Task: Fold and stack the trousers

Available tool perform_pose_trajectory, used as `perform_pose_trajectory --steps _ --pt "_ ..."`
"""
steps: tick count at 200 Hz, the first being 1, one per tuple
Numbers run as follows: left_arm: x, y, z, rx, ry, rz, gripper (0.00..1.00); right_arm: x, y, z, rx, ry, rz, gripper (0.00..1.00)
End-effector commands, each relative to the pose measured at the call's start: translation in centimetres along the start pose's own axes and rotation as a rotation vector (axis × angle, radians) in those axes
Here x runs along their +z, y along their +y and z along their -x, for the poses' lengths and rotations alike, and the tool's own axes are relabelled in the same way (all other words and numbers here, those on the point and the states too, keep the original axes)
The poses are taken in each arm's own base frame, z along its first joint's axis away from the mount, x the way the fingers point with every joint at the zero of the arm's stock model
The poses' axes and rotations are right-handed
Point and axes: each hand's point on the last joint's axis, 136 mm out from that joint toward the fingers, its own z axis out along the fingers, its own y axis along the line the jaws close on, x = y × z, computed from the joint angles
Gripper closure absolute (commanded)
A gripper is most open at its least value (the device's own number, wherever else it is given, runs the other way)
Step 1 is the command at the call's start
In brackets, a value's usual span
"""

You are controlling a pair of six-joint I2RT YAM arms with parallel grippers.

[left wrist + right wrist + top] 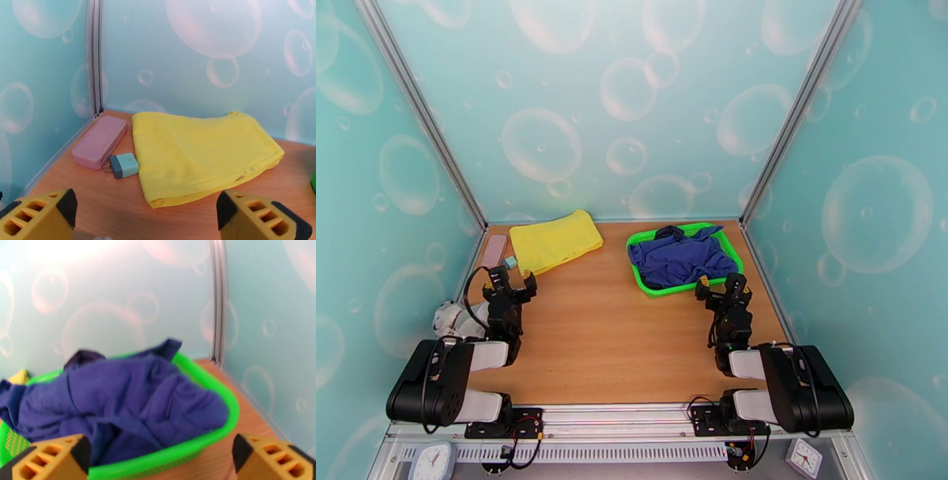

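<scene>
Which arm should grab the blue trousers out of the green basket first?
Right: the right gripper, open, faces the trousers in the basket just ahead; the left gripper faces the yellow cloth.

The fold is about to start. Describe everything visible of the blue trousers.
The trousers are royal-blue, soft plain cloth, unfolded and crumpled into a heap that fills the green basket at the far right of the table. Creases run across them, and one corner pokes up over the far rim. A darker garment lies against their far edge. The right end effector, open, is by the basket's near side, apart from the cloth.
</scene>
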Motion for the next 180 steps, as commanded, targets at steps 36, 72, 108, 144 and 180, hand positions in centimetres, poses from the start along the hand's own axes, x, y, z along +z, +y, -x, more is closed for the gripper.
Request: perform_pose_trajectory --steps 36,72,108,144,180 --pt "-3.7 -17.1 7.9 -0.030 0.305 -0.561 0.01 1.8 0.3 4.7 0.027 0.165 -0.147 0.01" --pt "-9.2 -25.7 11.3 0.142 0.414 -0.860 0.01 6.0 5.1 3.1 0.008 0.491 0.064 0.01" --pt "-10.3 -28.1 11.5 0.228 0.418 -0.892 0.01 8.5 7.6 -1.3 -0.210 0.704 0.081 0.01" --pt "-9.9 -26.7 9.9 0.274 0.259 -0.812 0.01 9.1 9.2 -4.7 -0.271 0.721 0.078 0.01" --pt "-9.9 -23.9 10.3 0.197 0.157 -0.749 0.01 10.0 10.3 -6.3 -0.288 0.744 0.073 0.01"
